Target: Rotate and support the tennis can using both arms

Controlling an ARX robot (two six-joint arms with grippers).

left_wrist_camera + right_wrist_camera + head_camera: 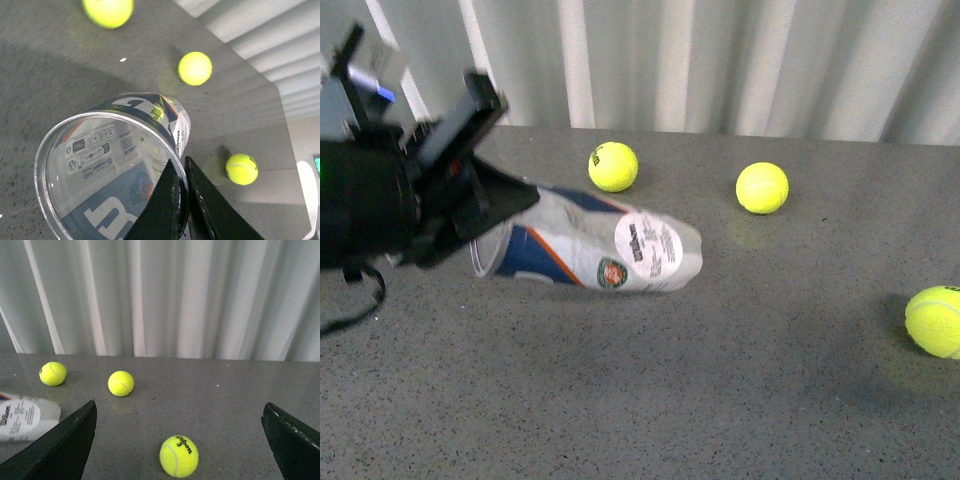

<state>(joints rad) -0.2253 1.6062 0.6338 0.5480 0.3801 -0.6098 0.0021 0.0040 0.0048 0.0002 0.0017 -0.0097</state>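
The tennis can (595,250) lies tilted on its side on the grey table, its metal-rimmed open end at the left and its round white sticker facing me. My left gripper (495,215) is shut on the can's rim, one finger inside and one outside. In the left wrist view the fingers (182,200) pinch the rim of the can (100,165). My right gripper (180,440) is open and empty, out of the front view. Its wrist view shows the can's closed end (25,416) well off to one side of it.
Three yellow-green tennis balls lie on the table: one (613,166) just behind the can, one (762,187) at the back middle, one (934,321) at the right edge. The last ball (178,456) sits between the open right jaws. White curtains (720,60) close the back.
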